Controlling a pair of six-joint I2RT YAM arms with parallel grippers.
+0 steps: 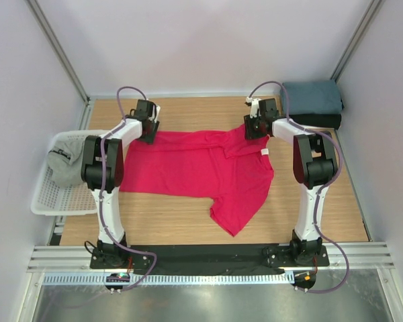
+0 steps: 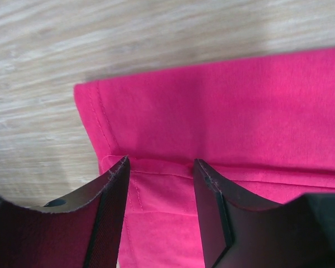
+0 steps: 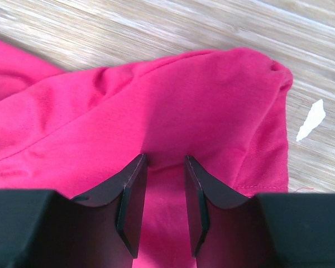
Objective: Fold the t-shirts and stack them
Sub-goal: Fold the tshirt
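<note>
A crimson-red t-shirt (image 1: 201, 168) lies spread on the wooden table, with one sleeve hanging toward the near edge. My left gripper (image 1: 150, 137) is on its far left corner, and the left wrist view shows the jaws open (image 2: 161, 162) with the hemmed red cloth (image 2: 223, 111) flat between the fingertips. My right gripper (image 1: 253, 132) is on the far right part. Its jaws are narrowly open (image 3: 165, 158) with red cloth (image 3: 173, 95) between them. A slate-blue t-shirt (image 1: 312, 97) lies folded on a black one (image 1: 320, 121) at the far right corner. A light grey t-shirt (image 1: 66, 164) lies bunched in the basket.
The white mesh basket (image 1: 50, 201) stands on the table's left edge. A small white scrap (image 3: 311, 120) lies on the wood beside the red cloth. Walls close the table on the left, far and right sides.
</note>
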